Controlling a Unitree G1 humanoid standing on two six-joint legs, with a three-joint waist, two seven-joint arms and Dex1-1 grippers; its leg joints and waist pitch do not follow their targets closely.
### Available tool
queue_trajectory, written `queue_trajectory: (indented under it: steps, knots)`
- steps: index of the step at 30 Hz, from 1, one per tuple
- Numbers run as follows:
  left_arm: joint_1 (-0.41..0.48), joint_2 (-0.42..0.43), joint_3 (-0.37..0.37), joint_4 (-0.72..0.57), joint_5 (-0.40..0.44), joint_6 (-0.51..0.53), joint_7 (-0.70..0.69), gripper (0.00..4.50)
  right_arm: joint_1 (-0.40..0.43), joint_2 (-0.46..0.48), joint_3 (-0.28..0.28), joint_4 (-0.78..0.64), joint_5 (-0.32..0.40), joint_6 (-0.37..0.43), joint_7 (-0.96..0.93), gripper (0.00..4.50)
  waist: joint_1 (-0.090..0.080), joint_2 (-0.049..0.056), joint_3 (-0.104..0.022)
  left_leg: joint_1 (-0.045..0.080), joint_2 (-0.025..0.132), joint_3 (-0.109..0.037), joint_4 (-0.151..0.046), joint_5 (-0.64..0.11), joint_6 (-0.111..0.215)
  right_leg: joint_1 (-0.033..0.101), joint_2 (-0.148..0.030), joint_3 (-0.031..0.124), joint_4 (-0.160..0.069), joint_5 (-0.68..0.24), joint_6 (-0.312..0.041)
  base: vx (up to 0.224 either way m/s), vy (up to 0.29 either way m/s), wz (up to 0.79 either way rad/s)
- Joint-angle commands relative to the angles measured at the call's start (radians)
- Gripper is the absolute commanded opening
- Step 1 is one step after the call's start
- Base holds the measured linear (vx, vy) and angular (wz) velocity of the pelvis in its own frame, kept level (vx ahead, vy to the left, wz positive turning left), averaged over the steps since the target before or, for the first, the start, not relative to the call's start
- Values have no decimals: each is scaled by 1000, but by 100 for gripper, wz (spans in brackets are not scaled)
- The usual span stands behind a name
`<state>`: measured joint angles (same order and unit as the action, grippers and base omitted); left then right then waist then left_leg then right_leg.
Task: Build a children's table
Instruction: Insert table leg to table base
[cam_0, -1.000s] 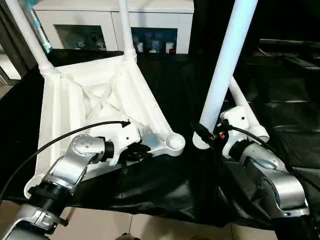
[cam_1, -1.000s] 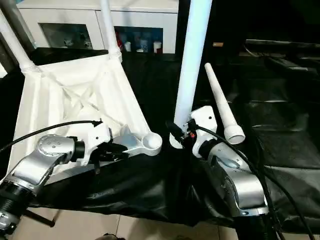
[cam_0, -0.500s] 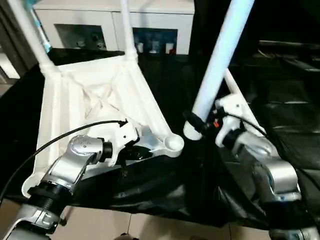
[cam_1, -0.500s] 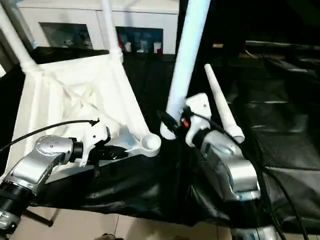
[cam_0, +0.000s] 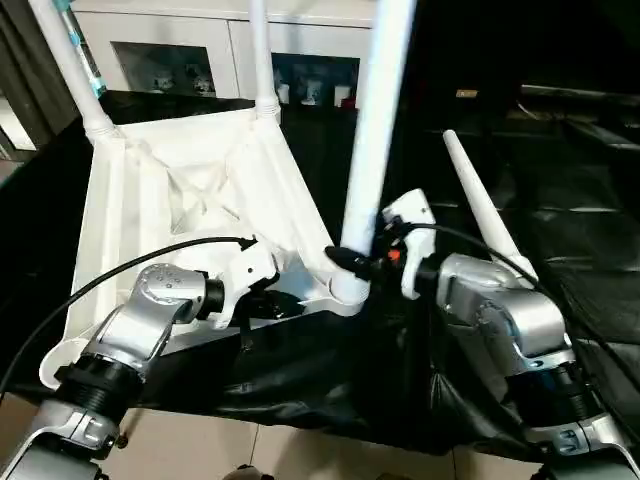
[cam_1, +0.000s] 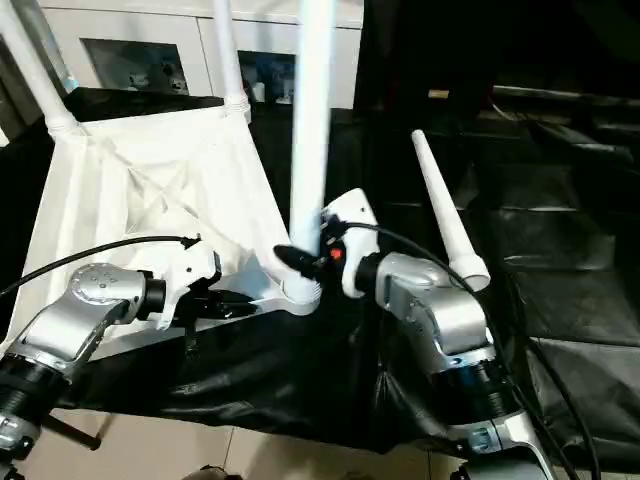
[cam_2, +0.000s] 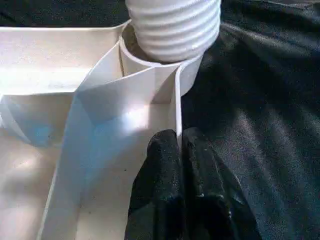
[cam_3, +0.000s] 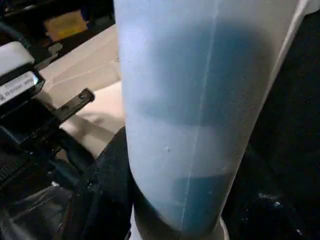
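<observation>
- We see the table top (cam_0: 190, 200) lying upside down on a black sheet (cam_0: 560, 190), its ribbed underside facing up.
- Two legs are already standing in the far corner sockets, one at the far left (cam_0: 70, 65) and one at the far right (cam_0: 260, 55), both well away from our grippers.
- Our left gripper (cam_2: 180, 150) is pinched shut on the thin upright rim of the table top, just beside the near corner socket (cam_2: 165, 75); its two black fingers (cam_2: 162, 170) sit one on each side of that rim.
- In the head view, the left gripper (cam_0: 275, 305) sits at the near edge of the top, with a black cable arcing over the silver forearm behind it.
- Our right gripper (cam_0: 350, 262) is closed around a third leg (cam_0: 375, 120), holding it low down near its thick end, with the leg rising almost upright above the gripper.
- The ribbed, threaded end of that leg (cam_2: 172, 27) sits at the mouth of the near corner socket, directly ahead of the left gripper; we cannot tell how far in it has gone.
- A fourth leg (cam_0: 480, 215) lies loose on the black sheet just beyond the right arm, its narrow tip pointing away from us.
- A white cabinet (cam_0: 200, 50) with glass fronts stands behind the table top.
</observation>
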<state>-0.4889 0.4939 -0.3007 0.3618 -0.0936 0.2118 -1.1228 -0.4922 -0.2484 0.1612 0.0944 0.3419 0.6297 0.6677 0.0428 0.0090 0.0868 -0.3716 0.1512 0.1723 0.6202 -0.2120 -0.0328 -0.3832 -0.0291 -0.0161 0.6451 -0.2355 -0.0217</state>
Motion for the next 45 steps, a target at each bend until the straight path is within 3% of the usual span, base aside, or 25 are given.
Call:
queue_trajectory:
  steps: [1, 8, 18, 24, 26, 28, 30, 31, 34, 37, 41, 42, 45]
  knots:
    - [-4, 7, -14, -15, 3, 3, -27, 0, -21, -3, 4, 20, -13, -1, 17, 187, 0, 3, -69, 15, 79, -29, -79, -61, 15, 46, -116, 56, -72, 18, -266, 0, 0, 0]
    - [1, 18, -9, -14, 0, -3, -44, 0, -28, 9, 16, 68, -40, -35, 0, 187, 5, 2, -74, 14, 79, -27, -77, -37, 19, 45, -116, 55, -67, 70, -272, 0, 0, 0]
    - [1, 15, -1, -17, -1, -1, -45, 0, -30, 63, -60, 171, 13, -62, 0, 187, 4, 4, -70, 16, 81, -29, -82, -95, -6, 44, -117, 56, -76, -22, -267, 0, 0, 0]
    - [10, 6, 16, -27, -10, 11, -20, 0, 56, 101, -131, 191, 62, -109, -17, 187, 11, 17, -76, 14, 81, -30, -80, -82, -4, 46, -118, 55, -70, 52, -278, 0, 0, 0]
    - [10, 2, 19, -22, -7, 8, -12, 0, 73, 106, -131, 197, 57, -125, -15, 187, 12, 14, -75, 16, 81, -29, -82, -94, -5, 45, -117, 54, -73, 40, -282, 0, 0, 0]
    - [6, -2, 25, -16, -5, 5, -5, 0, 114, 122, -149, 204, 60, -162, -29, 187, 14, 26, -75, 17, 83, -30, -82, -114, -14, 43, -118, 55, -74, 30, -281, 0, 0, 0]
    - [4, -4, 27, -12, -4, 5, -2, 0, 133, 126, -154, 205, 59, -178, -33, 187, 16, 22, -76, 18, 83, -31, -84, -123, -16, 44, -117, 54, -74, 32, -282, 0, 0, 0]
    - [3, -4, 29, -11, -3, 4, -1, 0, 145, 129, -155, 203, 56, -187, -36, 187, 18, 31, -75, 18, 83, -32, -84, -131, -21, 43, -118, 54, -74, 21, -280, 0, 0, 0]
    - [-8, -5, 32, 4, 3, -1, 7, 0, 205, 118, -104, 166, -8, -255, -48, 187, 17, 26, -73, 17, 82, -32, -87, -147, -26, 43, -117, 55, -78, 4, -273, 0, 0, 0]
    - [-11, -3, 33, 4, 4, -2, 8, 0, 222, 110, -67, 122, -46, -278, -66, 187, 15, 28, -69, 17, 82, -34, -92, -170, -30, 41, -116, 55, -83, -39, -259, 0, 0, 0]
    - [-15, -3, 31, 5, 9, -4, 9, 0, 196, 95, -27, 101, -87, -279, -62, 187, 13, 25, -64, 18, 82, -34, -94, -183, -28, 37, -116, 59, -87, -96, -246, 0, 0, 0]
    - [-15, -5, 30, 5, 10, -4, 10, 0, 187, 88, -12, 101, -100, -282, -57, 187, 11, 19, -63, 17, 82, -33, -95, -180, -25, 37, -115, 59, -89, -95, -244, 0, 0, 0]
    - [-10, -9, 27, 1, 12, -5, 14, 0, 161, 72, 20, 109, -120, -284, -34, 187, 10, 14, -60, 15, 82, -33, -95, -179, -17, 35, -117, 60, -90, -119, -238, 0, 0, 0]
